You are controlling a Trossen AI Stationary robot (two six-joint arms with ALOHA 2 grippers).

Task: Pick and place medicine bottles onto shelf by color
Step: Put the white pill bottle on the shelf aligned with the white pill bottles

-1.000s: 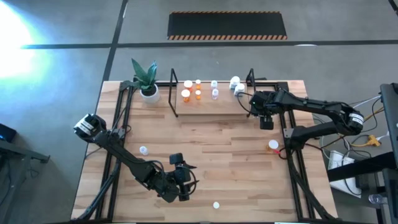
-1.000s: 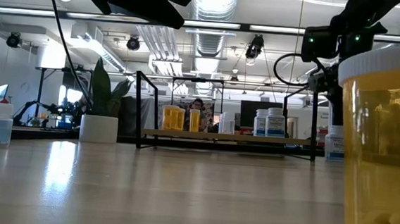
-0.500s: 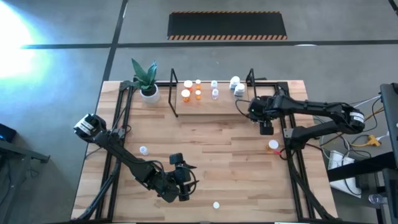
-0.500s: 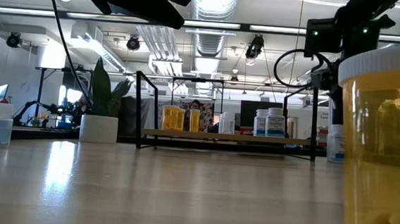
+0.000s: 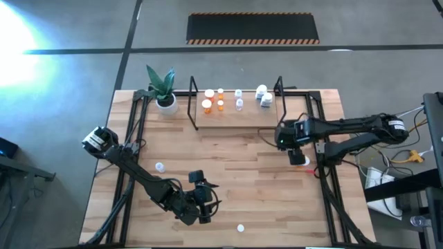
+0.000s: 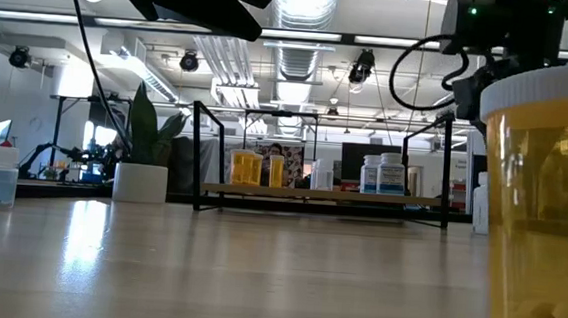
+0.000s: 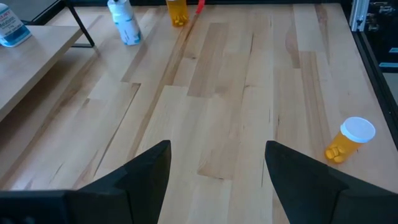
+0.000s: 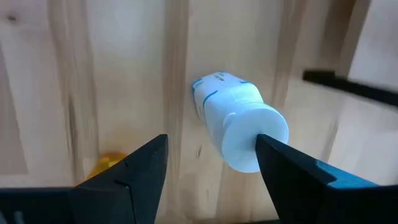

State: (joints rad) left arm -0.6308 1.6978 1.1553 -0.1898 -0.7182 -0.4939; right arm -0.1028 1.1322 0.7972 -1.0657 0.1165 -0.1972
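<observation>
**Several bottles shelved, a white one waits under the right arm**

Several medicine bottles already stand on the shelf (image 5: 232,117) at the far side of the table: orange ones (image 5: 208,105) toward the plant end, a pale one (image 5: 239,104) in the middle, white ones (image 5: 263,95) at the other end. Others are left on the tabletop, among them a clear one (image 5: 160,167) near the left arm, one at the near edge (image 5: 240,227), and an orange one (image 5: 305,161) at the right side.

The right gripper (image 8: 211,155) hangs just above a white bottle (image 8: 233,121) on the table, close to the shelf's right end. Its fingers are spread wide, with the bottle below them, and they grip nothing; I cannot tell if they touch it.

I judge this bottle to be light, stiff plastic, smooth and round, so it may roll or slip. The body, below the cap, seems the better place to hold.

The left gripper (image 7: 214,165) waits over the near part of the table, also open and empty.
</observation>
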